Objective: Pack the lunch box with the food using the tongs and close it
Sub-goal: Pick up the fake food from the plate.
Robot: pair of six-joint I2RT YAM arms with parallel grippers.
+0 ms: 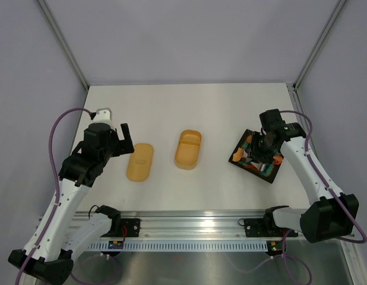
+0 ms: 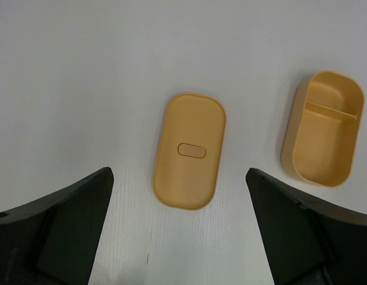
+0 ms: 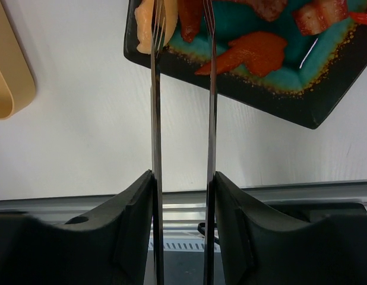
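Black fingers of the right gripper (image 3: 182,190) squeeze the silver tongs (image 3: 154,107) from outside. Both tong arms run toward 12 o'clock, their tips apart over food (image 3: 255,53) on the black-rimmed teal tray (image 3: 326,104). Seen from above, that tray lies at 3 o'clock from the open lunch box (image 1: 188,148), and the flat lid (image 1: 140,161) lies at 9 o'clock. Above the lid, the left gripper (image 2: 179,173) hangs spread wide.

Left arm (image 1: 82,163) jaws gape wide; right arm (image 1: 308,169) jaws clamp partway.
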